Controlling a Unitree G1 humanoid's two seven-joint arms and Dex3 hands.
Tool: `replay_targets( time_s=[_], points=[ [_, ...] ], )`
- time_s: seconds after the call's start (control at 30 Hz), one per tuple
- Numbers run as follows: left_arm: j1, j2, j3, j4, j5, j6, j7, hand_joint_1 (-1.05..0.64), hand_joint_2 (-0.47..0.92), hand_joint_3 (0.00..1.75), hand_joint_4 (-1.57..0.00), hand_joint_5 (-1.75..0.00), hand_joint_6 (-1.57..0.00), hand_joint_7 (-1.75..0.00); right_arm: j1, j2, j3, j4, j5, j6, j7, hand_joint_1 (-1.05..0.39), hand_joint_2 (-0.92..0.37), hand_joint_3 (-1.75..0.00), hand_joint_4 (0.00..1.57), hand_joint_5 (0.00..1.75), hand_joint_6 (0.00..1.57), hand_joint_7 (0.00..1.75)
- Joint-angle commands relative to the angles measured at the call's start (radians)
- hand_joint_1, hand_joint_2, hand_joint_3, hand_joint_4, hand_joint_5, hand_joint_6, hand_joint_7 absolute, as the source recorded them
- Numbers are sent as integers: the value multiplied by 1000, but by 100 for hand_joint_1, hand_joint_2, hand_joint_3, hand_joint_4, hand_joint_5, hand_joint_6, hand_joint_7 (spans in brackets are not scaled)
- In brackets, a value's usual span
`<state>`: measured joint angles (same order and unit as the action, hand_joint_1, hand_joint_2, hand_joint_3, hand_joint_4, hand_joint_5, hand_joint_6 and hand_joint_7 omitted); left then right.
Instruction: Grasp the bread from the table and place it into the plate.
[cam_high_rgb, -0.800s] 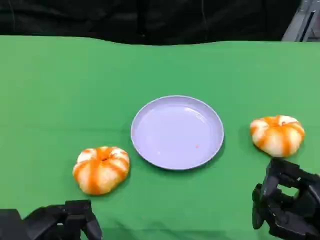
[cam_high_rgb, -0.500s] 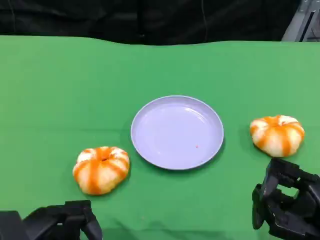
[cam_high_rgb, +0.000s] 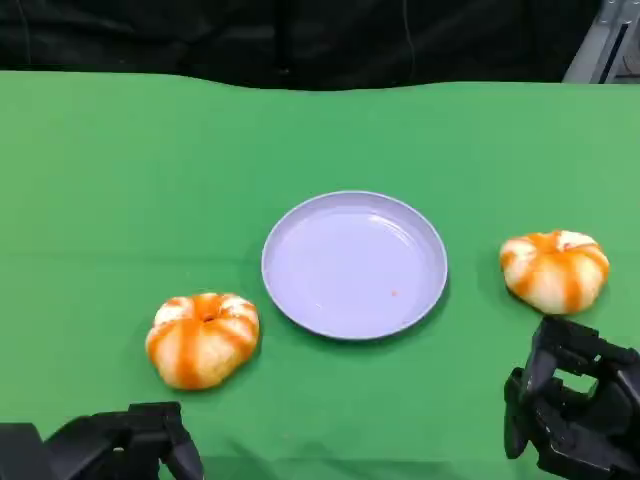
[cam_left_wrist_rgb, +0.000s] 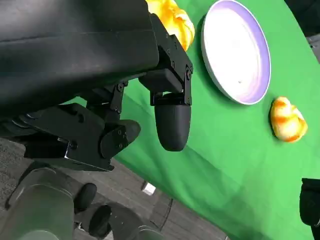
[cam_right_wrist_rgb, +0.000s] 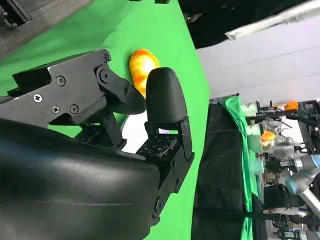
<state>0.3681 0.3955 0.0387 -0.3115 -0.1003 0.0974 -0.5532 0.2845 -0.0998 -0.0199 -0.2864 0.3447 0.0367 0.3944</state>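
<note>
A round, pale lavender plate (cam_high_rgb: 354, 264) with a smooth, glossy face and a shallow raised rim is sitting at the middle of the green cloth-covered tabletop (cam_high_rgb: 120, 170), holding nothing. Two pumpkin-shaped bread rolls, puffy and lobed with orange stripes over a cream crust, are lying on either side of it: the left bread roll (cam_high_rgb: 202, 338) is resting just beside the plate's near-left edge, apart from the rim, while the right bread roll (cam_high_rgb: 554, 270) is sitting farther off to the plate's right. The left hand (cam_high_rgb: 125, 443), a matte black mechanism of angular links, is hovering at the near edge of the tabletop, short of the left bread roll and not touching it; in the left wrist view its rounded fingers (cam_left_wrist_rgb: 172, 122) are hanging apart with nothing between them. The right hand (cam_high_rgb: 570, 405) is hovering just on the near side of the right bread roll, its black fingers (cam_right_wrist_rgb: 162, 97) nearly closed and holding nothing. Behind the tabletop, a dark curtain (cam_high_rgb: 300, 40) is hanging.
</note>
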Motion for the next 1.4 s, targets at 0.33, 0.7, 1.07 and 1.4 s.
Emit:
replay_targets(
  time_s=[0.33,0.7,1.07,1.4],
  points=[
    [-23,-25,-29,146,671,-489,510,-71,92,30,0,-1,-29,-1,-7,-8,1,8,-8,-5,-6,-7,-70,-94,86,175,77,154],
    [-174,4,-143,205,1156,-263,710,-89,92,28,0,0,-25,0,-13,-7,8,10,-18,3,-21,-7,-70,-93,86,175,78,154],
    [-444,-60,-297,497,1086,-160,657,-86,92,31,0,0,-19,0,4,-13,11,-2,-19,-7,-17,-7,-69,-94,85,175,77,155],
    [-570,-108,-392,691,1048,-111,692,-85,92,33,0,0,-19,0,21,-10,20,-27,-19,-6,-23,-7,-68,-96,85,175,77,156]
  ],
)
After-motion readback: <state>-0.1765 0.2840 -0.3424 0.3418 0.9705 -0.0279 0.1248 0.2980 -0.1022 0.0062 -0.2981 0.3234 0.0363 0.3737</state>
